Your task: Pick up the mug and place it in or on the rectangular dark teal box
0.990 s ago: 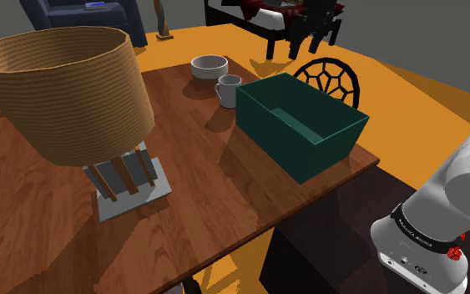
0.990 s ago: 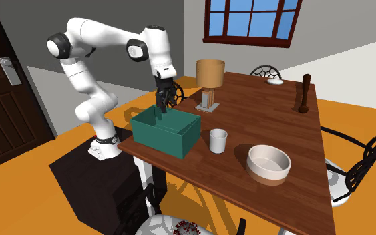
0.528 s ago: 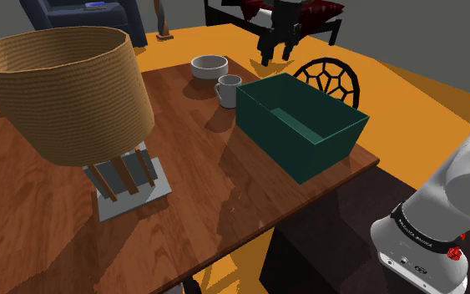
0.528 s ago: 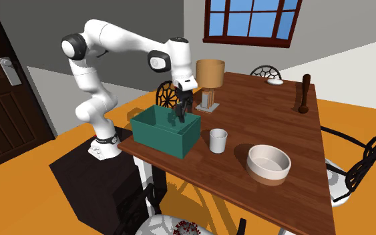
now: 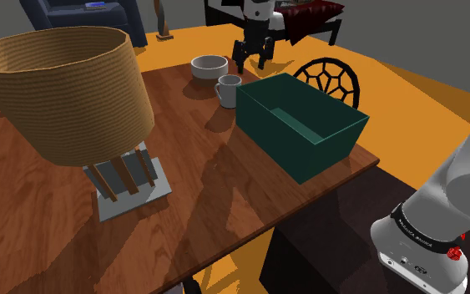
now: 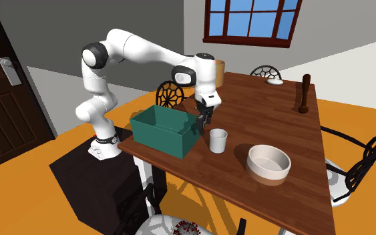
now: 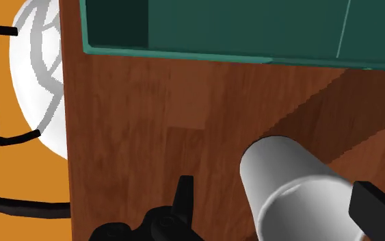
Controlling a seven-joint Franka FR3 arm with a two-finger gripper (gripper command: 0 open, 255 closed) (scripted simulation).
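Up close, spread gripper frames the mug.

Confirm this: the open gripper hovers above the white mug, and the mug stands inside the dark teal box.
Not quite. The mug stands on the wooden table, beside the dark teal box, not inside it, as the second exterior view shows. The rest holds: the gripper is open and hovers above the white mug.
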